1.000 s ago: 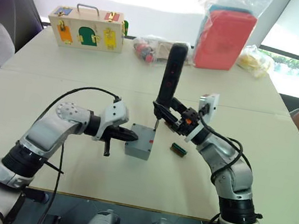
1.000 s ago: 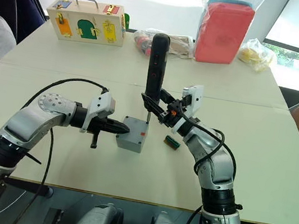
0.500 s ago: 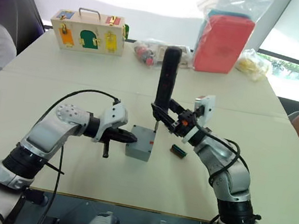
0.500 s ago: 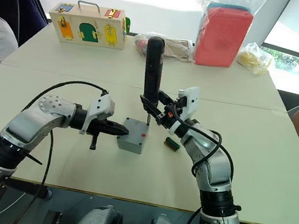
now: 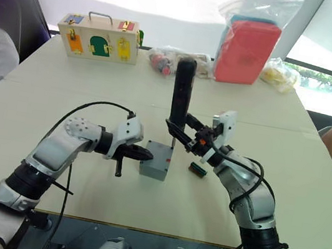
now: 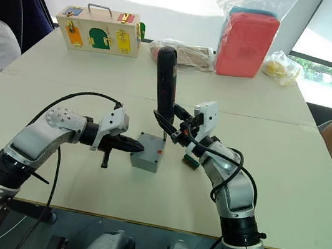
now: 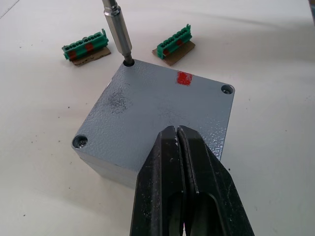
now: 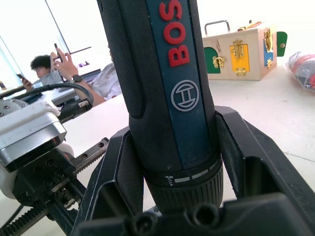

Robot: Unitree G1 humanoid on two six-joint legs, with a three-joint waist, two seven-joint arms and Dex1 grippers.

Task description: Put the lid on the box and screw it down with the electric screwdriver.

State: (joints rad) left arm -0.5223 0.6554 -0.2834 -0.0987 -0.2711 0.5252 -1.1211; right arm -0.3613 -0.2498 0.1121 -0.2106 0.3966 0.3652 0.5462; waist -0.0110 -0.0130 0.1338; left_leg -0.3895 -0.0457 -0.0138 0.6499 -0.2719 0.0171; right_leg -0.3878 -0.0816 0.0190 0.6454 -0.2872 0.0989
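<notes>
lid (image 7: 157, 113): grey, red mark | electric screwdriver (image 5: 182, 89): black, red lettering | connectors (image 7: 84, 45): green

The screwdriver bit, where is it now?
In the left wrist view, the bit sits in a corner hole of the lid, near two green connectors.

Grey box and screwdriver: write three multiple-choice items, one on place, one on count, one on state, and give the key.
1. Where does the electric screwdriver bit sit?
A. in a corner screw hole of the lid
B. on the table
C. on the red mark

2. How many green connector pieces lie beyond the box?
A. one
B. two
C. four

3. How are the left gripper fingers?
A. wide open
B. shut together against the lid
C. clamped round the screwdriver

Key: A, the bit meets a corner hole; B, two pieces show in the left wrist view; B, the fingers meet over the lid's edge.
</notes>
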